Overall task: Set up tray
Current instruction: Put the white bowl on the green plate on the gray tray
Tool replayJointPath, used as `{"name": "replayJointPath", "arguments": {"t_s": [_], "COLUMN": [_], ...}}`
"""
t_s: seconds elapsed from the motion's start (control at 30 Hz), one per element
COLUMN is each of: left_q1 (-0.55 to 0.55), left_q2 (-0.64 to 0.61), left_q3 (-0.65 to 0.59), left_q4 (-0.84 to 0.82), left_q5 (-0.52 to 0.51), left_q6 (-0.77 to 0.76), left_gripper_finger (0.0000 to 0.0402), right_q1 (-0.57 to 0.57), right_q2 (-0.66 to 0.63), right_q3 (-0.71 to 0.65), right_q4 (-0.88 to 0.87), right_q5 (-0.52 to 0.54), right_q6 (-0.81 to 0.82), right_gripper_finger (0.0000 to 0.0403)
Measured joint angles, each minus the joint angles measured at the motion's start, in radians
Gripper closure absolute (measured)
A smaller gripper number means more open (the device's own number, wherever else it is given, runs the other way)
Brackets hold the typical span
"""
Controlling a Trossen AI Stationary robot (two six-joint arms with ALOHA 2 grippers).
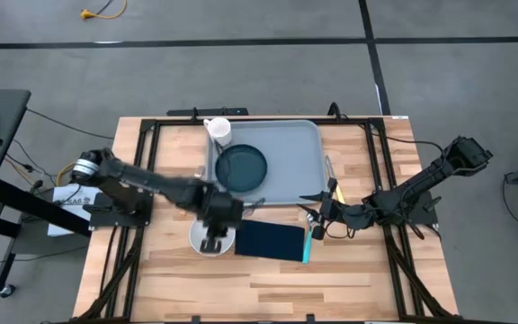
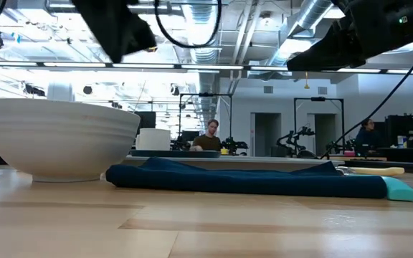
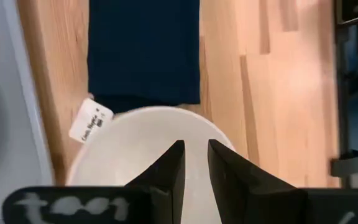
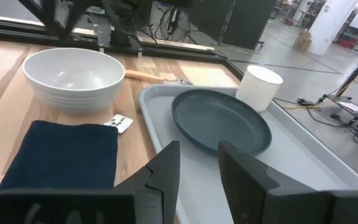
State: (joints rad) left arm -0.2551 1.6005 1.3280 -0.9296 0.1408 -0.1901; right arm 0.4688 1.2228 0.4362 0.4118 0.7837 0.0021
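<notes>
1. A grey-blue tray [image 1: 281, 166] lies at the far middle of the wooden counter [image 1: 268, 279], already carrying a dark plate [image 1: 240, 167] and a white cup [image 1: 218, 130] at its far left corner.

2. The left gripper [image 1: 212, 236] hangs directly above a white bowl [image 1: 211, 238] that stands on the counter just off the tray's near left corner; its jaws are narrow — a slim gap shows between the fingers [image 3: 166, 171] — and they hold nothing.

3. The right gripper [image 1: 317, 220] waits near the tray's near right corner, jaws parted a little and empty.

4. A folded navy napkin [image 1: 271, 240] lies between the two grippers, beside the bowl and just short of the tray's near rim.

5. By the look of it, the bowl is the piece in hand — the next move calls for the jaws to take its rim and carry it over the raised edge onto bare tray.

6. The low view shows a teal-ended item [image 2: 400, 190] tucked behind the napkin, and people in the room beyond.

7. The right wrist view alone shows a wooden-handled utensil [image 4: 151, 76] behind the bowl; the napkin's white label [image 3: 90, 120] reads clearest from the left wrist.
</notes>
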Motion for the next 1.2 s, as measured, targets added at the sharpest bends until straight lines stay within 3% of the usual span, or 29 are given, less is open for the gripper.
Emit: {"name": "replayJointPath", "arguments": {"t_s": [0.3,0.63,1.0,1.2], "left_q1": [-0.294,-0.438,-0.429,-0.413], "left_q2": [0.002,0.003,0.004,0.005], "left_q3": [-0.024,-0.024,-0.024,-0.1], "left_q4": [0.003,-0.003,-0.004,0.034], "left_q5": [-0.309,-0.405,-0.413,-0.383], "left_q6": [-0.209,-0.307,-0.364,-0.373], "left_gripper_finger": [0.0345,0.0338,0.0272,0.0262], "right_q1": [0.0,0.0,0.0,0.0], "right_q2": [0.0,0.0,0.0,0.0], "right_q3": [0.0,0.0,0.0,0.0], "right_q4": [0.001,0.001,0.001,0.001], "right_q5": [-0.001,-0.001,-0.001,-0.001], "right_q6": [0.009,0.009,0.017,0.017], "right_gripper_finger": [0.0301,0.0301,0.0301,0.0301]}}
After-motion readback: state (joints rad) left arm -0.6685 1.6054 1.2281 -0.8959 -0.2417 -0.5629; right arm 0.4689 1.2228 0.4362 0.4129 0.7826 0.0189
